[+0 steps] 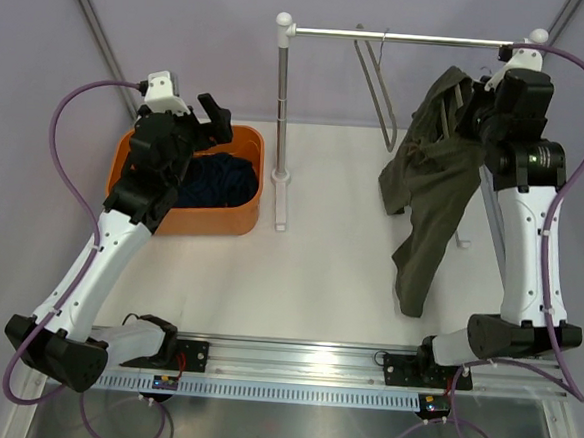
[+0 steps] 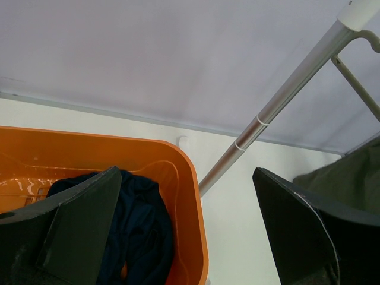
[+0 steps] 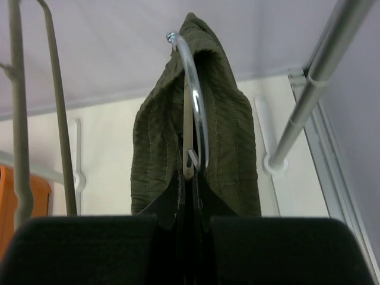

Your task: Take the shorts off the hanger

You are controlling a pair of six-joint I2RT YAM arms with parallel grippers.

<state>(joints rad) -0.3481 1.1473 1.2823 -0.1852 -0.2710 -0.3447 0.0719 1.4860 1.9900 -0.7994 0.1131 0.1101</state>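
While the orange bin holds navy shorts, left gripper gapes (right gripper pinches olive shorts' hanger).

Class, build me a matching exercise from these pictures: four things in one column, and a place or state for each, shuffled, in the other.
Column one:
1 navy shorts
2 olive shorts
3 left gripper
4 grey hanger

Column two:
A open, near the orange bin
B bare, hooked on the rail
C lying in that bin
D on a hanger pinched by the shut right gripper

Pairs: 1-C, 2-D, 3-A, 4-B.
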